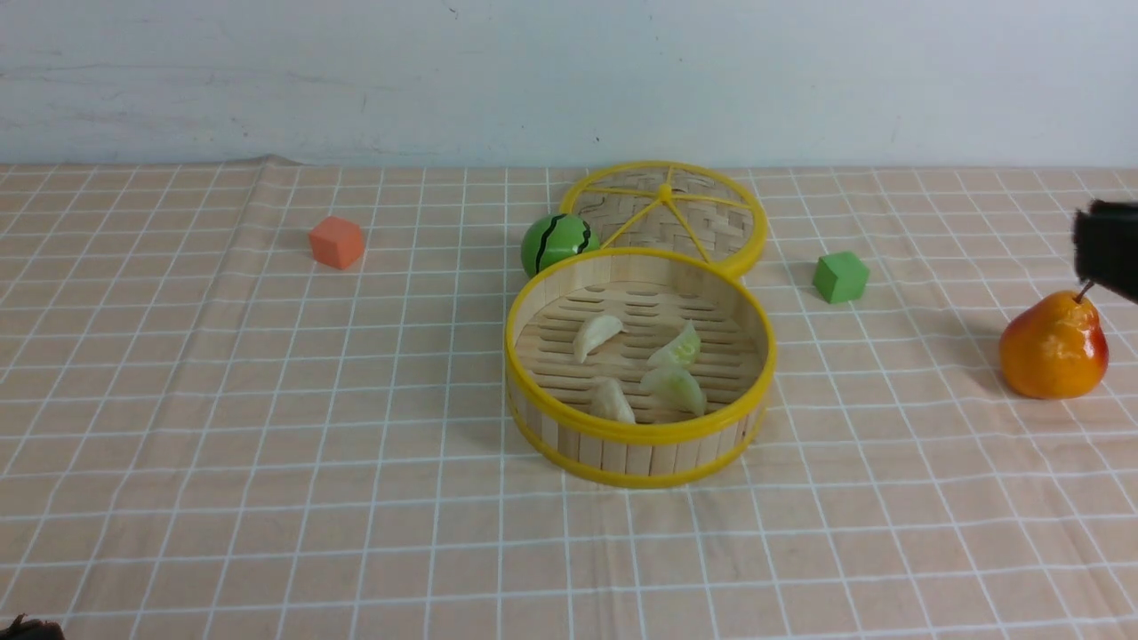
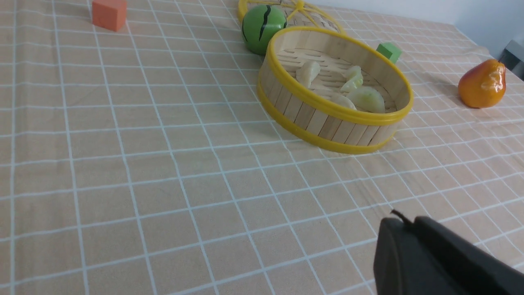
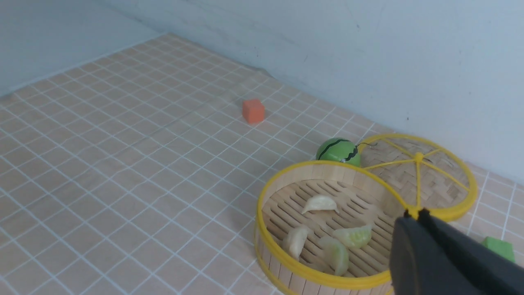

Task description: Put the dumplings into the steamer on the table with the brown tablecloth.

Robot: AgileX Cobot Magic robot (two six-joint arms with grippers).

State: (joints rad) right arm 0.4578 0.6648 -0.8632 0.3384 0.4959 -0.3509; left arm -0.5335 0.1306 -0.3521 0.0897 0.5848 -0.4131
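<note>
The counter (image 1: 267, 444) has lots of open cloth left of and in front of the steamer (image 1: 640, 434); a lid (image 1: 667, 213) and a green ball (image 1: 556, 242) crowd its back edge. All four dumplings (image 1: 597, 336) lie inside it. The left gripper (image 2: 409, 223) and right gripper (image 3: 417, 215) hang well away from it, each squeezed together, holding nothing.

I can't read any writing here: no letters, numbers, brand marks or labels show on the steamer (image 1: 640, 453), on the brown tablecloth (image 1: 222, 400), or on any of the small things lying around them.
</note>
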